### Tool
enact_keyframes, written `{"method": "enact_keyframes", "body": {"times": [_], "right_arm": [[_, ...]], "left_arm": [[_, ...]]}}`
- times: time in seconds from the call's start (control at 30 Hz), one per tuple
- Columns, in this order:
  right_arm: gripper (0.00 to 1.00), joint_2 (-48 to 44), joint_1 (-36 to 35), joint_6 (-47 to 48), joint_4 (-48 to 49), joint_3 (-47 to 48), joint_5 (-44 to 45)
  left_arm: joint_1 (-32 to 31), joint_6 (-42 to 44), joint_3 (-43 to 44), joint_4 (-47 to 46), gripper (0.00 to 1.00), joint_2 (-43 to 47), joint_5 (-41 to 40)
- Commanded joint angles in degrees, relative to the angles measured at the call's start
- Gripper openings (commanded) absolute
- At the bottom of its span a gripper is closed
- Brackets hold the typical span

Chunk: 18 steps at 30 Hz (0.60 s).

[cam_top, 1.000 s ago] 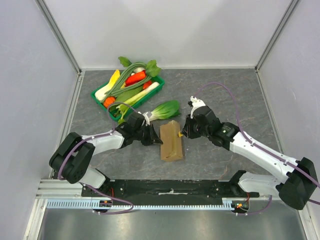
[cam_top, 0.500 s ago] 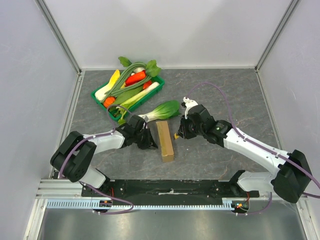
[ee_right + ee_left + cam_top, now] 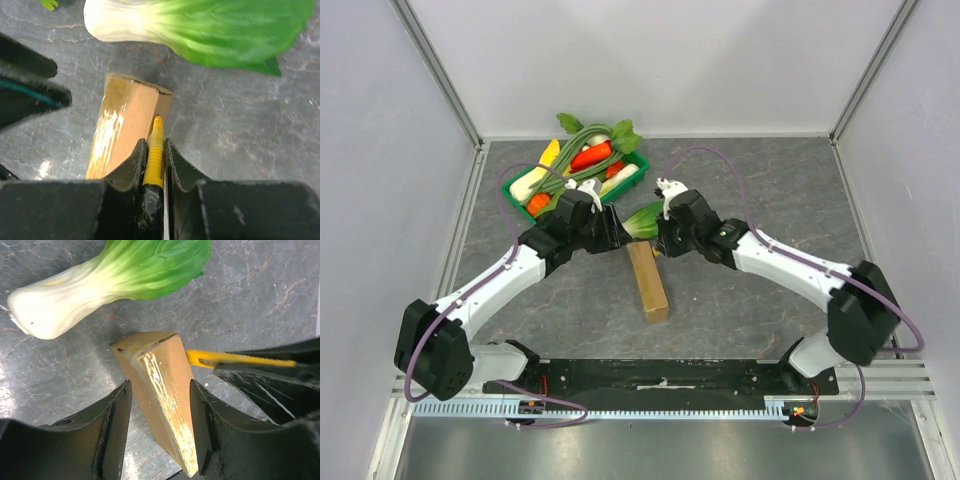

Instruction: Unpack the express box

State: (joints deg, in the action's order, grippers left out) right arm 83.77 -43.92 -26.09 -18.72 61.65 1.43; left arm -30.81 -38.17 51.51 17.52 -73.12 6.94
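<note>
The express box [image 3: 650,285] is a small brown carton standing on its long narrow side, running from the table's middle towards the front. My left gripper [image 3: 618,238] is open and hangs to the left of the box's far end [image 3: 160,375]; floor shows between its left finger [image 3: 117,425] and the carton. My right gripper [image 3: 660,243] is shut on a yellow utility knife [image 3: 155,150]. The knife's tip rests at the far top corner of the box [image 3: 125,135]. The knife also shows in the left wrist view [image 3: 225,359].
A bok choy [image 3: 642,218] lies just behind the box's far end, close to both grippers [image 3: 110,280] [image 3: 200,30]. A green plastic tray [image 3: 515,190] heaped with vegetables stands at the back left. Walls close in the table on three sides.
The box went from lying flat to standing on its side. Both grippers moved away from me to its far end, the left one coming up to the left of it and the knife reaching its corner.
</note>
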Motion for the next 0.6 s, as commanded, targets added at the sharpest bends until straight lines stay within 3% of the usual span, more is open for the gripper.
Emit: {"method": "enact_keyframes", "body": {"times": [0.0, 0.1, 0.2, 0.43, 0.57], "right_arm": [[0.0, 5.96, 0.59, 4.63, 6.5, 6.37, -6.25], [0.0, 9.04, 0.59, 6.22, 7.9, 8.66, -14.4], [0.0, 9.49, 0.59, 7.71, 8.09, 9.37, -16.98], [0.0, 1.69, 0.86, 7.28, 4.31, 11.12, -1.97], [0.0, -3.07, 0.33, 8.68, -2.71, 11.22, -10.82]], "left_arm": [[0.48, 5.39, 2.89, 6.11, 0.57, 0.17, -3.51], [1.62, 6.09, 4.38, 8.57, 0.58, 1.75, -6.58], [3.73, 5.65, 5.71, 12.18, 0.6, 2.72, -8.52], [4.62, 7.58, 5.71, 10.18, 0.61, 2.46, -4.93], [4.88, 9.52, 9.04, 7.98, 0.61, -0.96, -1.41]]}}
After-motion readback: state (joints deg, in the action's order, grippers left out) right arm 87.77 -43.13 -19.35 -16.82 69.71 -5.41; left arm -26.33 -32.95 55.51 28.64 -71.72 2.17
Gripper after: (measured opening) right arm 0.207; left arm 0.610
